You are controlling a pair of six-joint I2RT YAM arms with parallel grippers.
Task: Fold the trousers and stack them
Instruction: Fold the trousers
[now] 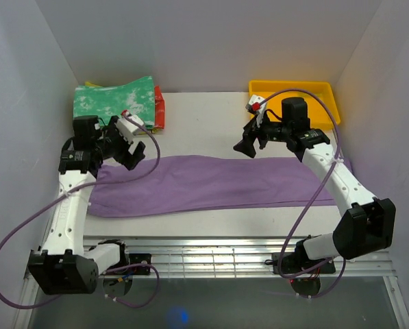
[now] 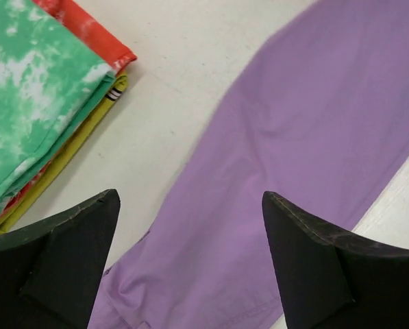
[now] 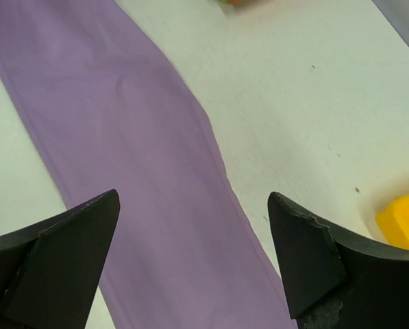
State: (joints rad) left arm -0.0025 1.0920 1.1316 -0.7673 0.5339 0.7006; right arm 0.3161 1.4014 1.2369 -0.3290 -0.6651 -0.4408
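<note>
Hovering open and empty above the lilac trousers [image 1: 211, 184] along the desk's [image 1: 211, 123] near edge, both jaws needed square pinches at opposite ends.

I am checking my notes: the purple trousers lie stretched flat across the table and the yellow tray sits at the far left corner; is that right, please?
Not quite. The top external view shows the yellow tray at the far right corner, not the left. The trousers do lie stretched flat across the table.
</note>
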